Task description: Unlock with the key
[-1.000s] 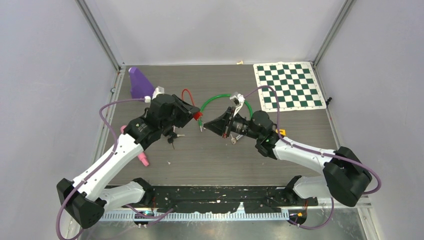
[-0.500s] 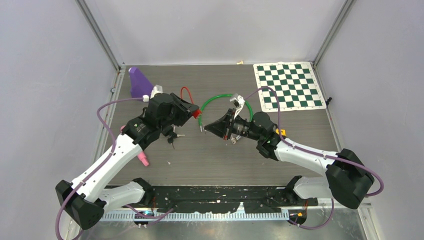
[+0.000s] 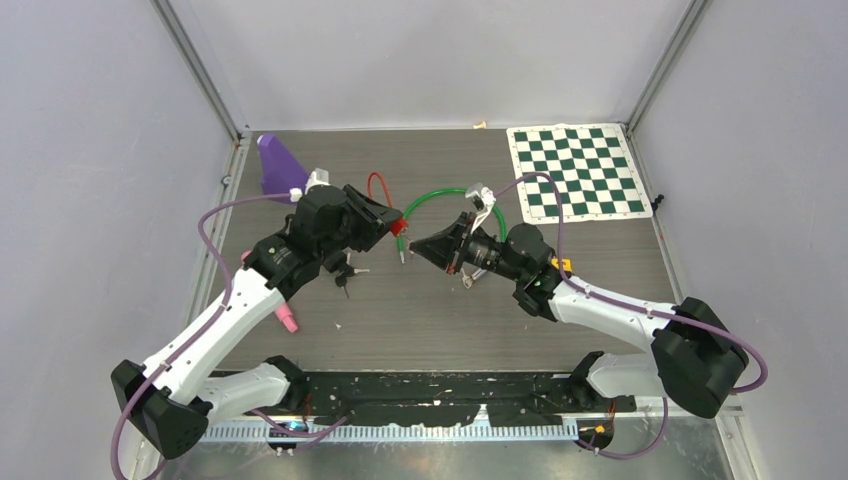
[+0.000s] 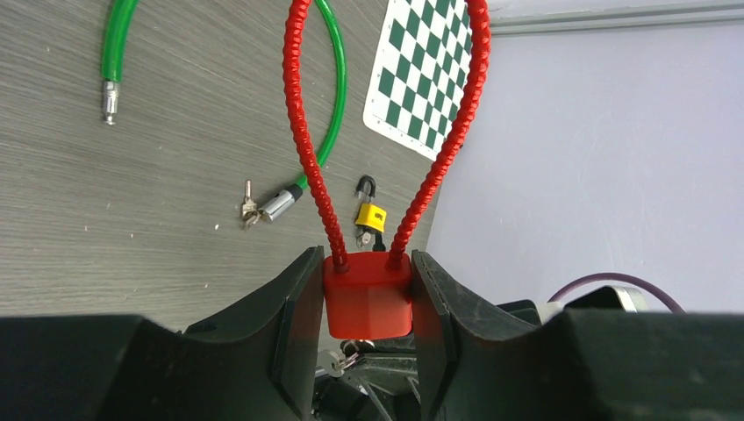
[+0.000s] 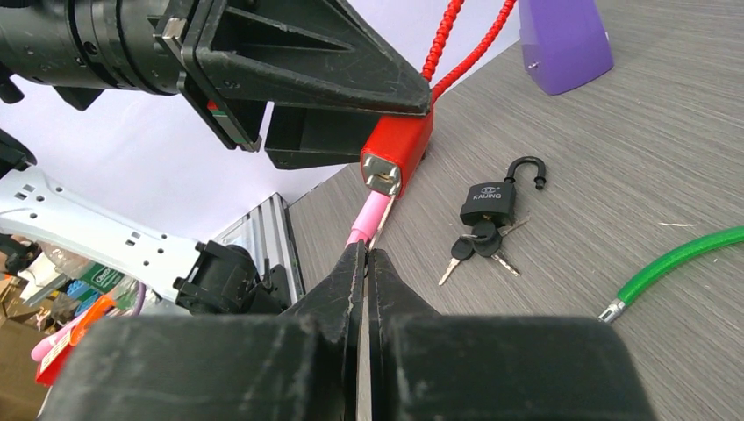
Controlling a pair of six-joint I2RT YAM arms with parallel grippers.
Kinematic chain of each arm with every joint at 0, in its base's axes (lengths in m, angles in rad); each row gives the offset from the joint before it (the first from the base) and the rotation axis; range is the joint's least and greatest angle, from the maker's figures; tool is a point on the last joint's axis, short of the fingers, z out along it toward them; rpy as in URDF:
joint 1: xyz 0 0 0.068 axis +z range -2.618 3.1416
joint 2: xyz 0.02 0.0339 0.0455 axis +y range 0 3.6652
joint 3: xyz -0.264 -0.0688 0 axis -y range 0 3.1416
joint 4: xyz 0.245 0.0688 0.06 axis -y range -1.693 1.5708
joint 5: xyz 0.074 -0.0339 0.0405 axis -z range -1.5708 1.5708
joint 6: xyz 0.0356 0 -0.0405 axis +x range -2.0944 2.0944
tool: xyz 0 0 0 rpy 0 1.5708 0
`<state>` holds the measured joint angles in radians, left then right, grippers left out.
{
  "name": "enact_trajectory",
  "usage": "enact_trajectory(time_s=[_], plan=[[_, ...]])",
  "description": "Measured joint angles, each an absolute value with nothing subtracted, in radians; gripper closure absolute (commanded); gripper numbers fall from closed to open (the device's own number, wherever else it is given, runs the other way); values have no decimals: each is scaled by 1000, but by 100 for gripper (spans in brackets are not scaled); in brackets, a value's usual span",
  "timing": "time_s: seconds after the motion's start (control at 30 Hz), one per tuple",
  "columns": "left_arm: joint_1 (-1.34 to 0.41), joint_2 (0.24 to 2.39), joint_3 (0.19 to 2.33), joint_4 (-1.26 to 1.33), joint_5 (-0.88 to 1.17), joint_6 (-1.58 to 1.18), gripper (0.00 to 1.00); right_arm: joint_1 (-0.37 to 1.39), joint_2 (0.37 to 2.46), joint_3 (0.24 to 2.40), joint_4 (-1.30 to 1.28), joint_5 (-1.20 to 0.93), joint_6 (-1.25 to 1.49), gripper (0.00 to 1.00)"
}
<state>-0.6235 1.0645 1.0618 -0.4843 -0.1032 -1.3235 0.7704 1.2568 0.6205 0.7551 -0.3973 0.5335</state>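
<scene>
A red padlock (image 4: 368, 303) with a long red cable shackle (image 4: 303, 132) is clamped by its sides in my left gripper (image 4: 367, 265), held above the table (image 3: 420, 310). In the top view the padlock (image 3: 398, 226) faces my right gripper (image 3: 413, 246) tip to tip. My right gripper (image 5: 366, 254) is shut on a thin silver key (image 5: 380, 223), whose blade points up at the metal keyhole face of the padlock (image 5: 399, 149). The key's tip is right at that face; I cannot tell if it is inside.
A black padlock with a bunch of keys (image 5: 489, 203) lies under the left arm. A green cable lock (image 3: 430, 198) curves behind the grippers. Also here: a small yellow padlock (image 4: 370, 217), a purple cone (image 3: 278, 165), a chequered mat (image 3: 578, 170), a pink marker (image 3: 287, 320).
Both grippers have stayed nearly in place, staying tip to tip. Neither grip has changed.
</scene>
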Motion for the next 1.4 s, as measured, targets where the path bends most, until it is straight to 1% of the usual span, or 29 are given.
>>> enact_trajectory(time_s=[0.93, 1.4], plan=[[-635, 1082, 1062, -469, -85, -1324, 100, 764, 1235, 611, 764, -366, 558, 94], [-636, 1082, 1062, -466, -84, -1324, 100, 762, 1243, 611, 777, -389, 578, 95]])
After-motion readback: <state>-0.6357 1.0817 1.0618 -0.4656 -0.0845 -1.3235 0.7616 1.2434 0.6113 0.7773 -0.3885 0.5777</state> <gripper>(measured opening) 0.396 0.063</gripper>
